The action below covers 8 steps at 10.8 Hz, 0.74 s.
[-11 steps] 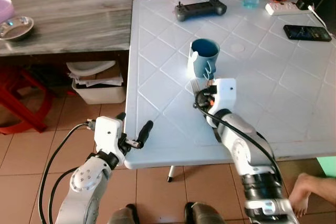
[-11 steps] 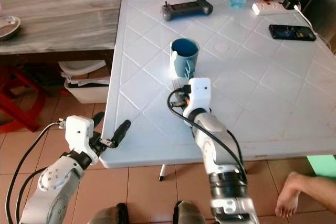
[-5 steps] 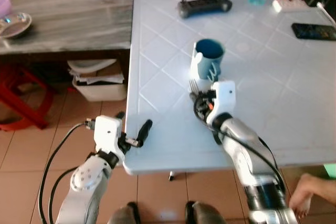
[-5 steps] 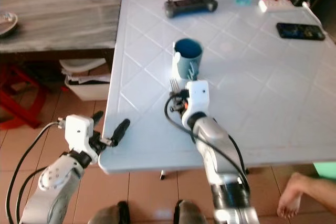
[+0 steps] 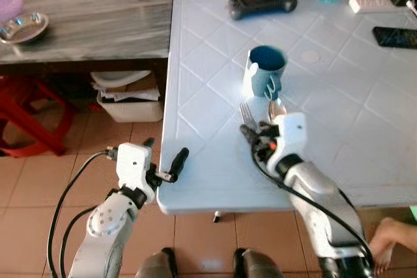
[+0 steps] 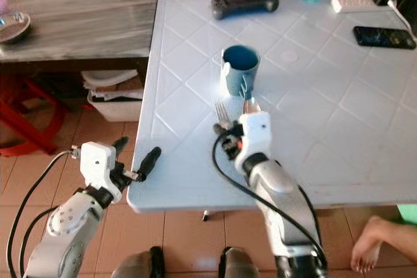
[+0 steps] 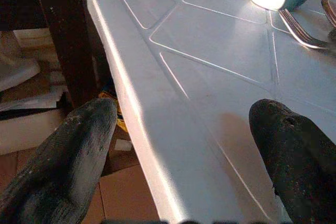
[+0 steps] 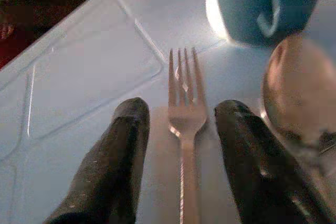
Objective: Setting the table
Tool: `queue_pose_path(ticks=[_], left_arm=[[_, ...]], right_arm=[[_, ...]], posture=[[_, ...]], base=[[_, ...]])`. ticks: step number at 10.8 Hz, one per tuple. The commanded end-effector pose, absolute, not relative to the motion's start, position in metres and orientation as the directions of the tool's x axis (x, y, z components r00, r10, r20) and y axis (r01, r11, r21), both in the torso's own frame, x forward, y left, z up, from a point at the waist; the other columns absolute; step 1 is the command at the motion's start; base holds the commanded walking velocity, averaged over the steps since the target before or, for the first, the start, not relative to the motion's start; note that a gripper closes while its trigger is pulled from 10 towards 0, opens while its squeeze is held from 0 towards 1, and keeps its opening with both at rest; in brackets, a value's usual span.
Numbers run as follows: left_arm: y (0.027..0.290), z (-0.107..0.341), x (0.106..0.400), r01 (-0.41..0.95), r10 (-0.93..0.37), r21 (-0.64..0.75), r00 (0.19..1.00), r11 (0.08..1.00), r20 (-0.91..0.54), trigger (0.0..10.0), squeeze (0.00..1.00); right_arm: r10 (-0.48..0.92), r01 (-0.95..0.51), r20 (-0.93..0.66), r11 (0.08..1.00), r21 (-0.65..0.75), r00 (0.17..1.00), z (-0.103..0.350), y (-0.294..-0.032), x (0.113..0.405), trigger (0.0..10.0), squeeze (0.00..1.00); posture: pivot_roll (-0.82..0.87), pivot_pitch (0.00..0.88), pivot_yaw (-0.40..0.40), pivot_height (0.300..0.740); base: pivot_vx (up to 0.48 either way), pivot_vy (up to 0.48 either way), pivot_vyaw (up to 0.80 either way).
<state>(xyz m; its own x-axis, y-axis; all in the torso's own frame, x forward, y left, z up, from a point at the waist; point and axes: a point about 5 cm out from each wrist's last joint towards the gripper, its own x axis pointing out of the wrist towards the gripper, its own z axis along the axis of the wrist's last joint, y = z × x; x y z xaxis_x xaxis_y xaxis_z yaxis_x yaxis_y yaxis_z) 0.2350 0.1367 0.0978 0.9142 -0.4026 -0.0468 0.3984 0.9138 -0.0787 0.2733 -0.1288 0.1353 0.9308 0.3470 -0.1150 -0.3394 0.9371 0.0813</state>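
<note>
Two bits of cutlery here: a fork (image 8: 183, 109) and a spoon (image 8: 295, 92) lying flat on the white surface (image 5: 339, 83), just in front of the blue mug (image 5: 266, 69). The right tool (image 8: 184, 156) is parted, fingers either side of the fork's neck, gripping nothing. The left tool (image 7: 184, 150) hangs open at the surface's edge. The fork looks thin, stiff and slippery, so I'd pinch the handle near the neck.
</note>
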Motion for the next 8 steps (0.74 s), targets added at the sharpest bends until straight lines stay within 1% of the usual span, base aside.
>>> queue_pose_path(ticks=[1,2,3,4,5,6,7,8], left_arm=[[0.138,0.096,0.235,0.402,-0.407,-0.080,0.912,0.912,-0.054,10.0,0.00],[0.137,0.096,0.235,0.403,-0.408,-0.081,0.911,0.911,-0.054,10.0,0.00],[0.137,0.095,0.234,0.403,-0.408,-0.082,0.911,0.911,-0.057,10.0,0.00],[0.138,0.095,0.234,0.402,-0.407,-0.082,0.912,0.912,-0.059,10.0,0.00],[0.137,0.095,0.234,0.400,-0.406,-0.084,0.912,0.912,-0.059,10.0,0.00],[0.136,0.094,0.234,0.402,-0.407,-0.085,0.911,0.912,-0.059,10.0,0.00],[0.136,0.094,0.234,0.400,-0.406,-0.085,0.912,0.912,-0.060,10.0,0.00],[0.137,0.094,0.233,0.398,-0.403,-0.085,0.913,0.914,-0.062,10.0,0.00]], right_arm=[[0.342,-0.335,-0.083,0.939,0.080,0.936,0.142,-0.129,0.271,10.0,0.78],[0.350,-0.343,-0.109,0.936,0.078,0.931,0.140,-0.129,0.268,10.0,0.75],[0.365,-0.358,-0.159,0.931,0.072,0.917,0.132,-0.129,0.263,10.0,0.32],[0.378,-0.372,-0.199,0.926,0.065,0.904,0.124,-0.129,0.261,10.0,0.05],[0.393,-0.387,-0.220,0.919,0.072,0.893,0.119,-0.128,0.262,10.0,0.00],[0.396,-0.391,-0.227,0.918,0.067,0.890,0.117,-0.127,0.265,10.0,0.00],[0.380,-0.380,-0.250,0.924,0.048,0.891,0.113,-0.130,0.268,0.0,0.00],[0.366,-0.374,-0.266,0.927,0.024,0.892,0.112,-0.133,0.270,0.0,0.00]], posture=[[-0.02,0.185,0.049,0.740],[-0.02,0.183,0.048,0.740],[-0.02,0.182,0.045,0.740],[-0.02,0.181,0.046,0.740],[-0.02,0.180,0.045,0.740],[-0.02,0.179,0.044,0.740],[-0.02,0.179,0.040,0.740],[-0.02,0.179,0.041,0.740]], base=[[0.000,0.000,0.00],[0.000,0.000,0.00],[0.000,0.000,0.00],[0.000,0.000,0.00],[0.000,0.000,0.00],[0.000,0.000,0.00],[0.000,0.000,0.00],[0.000,0.000,0.00]])
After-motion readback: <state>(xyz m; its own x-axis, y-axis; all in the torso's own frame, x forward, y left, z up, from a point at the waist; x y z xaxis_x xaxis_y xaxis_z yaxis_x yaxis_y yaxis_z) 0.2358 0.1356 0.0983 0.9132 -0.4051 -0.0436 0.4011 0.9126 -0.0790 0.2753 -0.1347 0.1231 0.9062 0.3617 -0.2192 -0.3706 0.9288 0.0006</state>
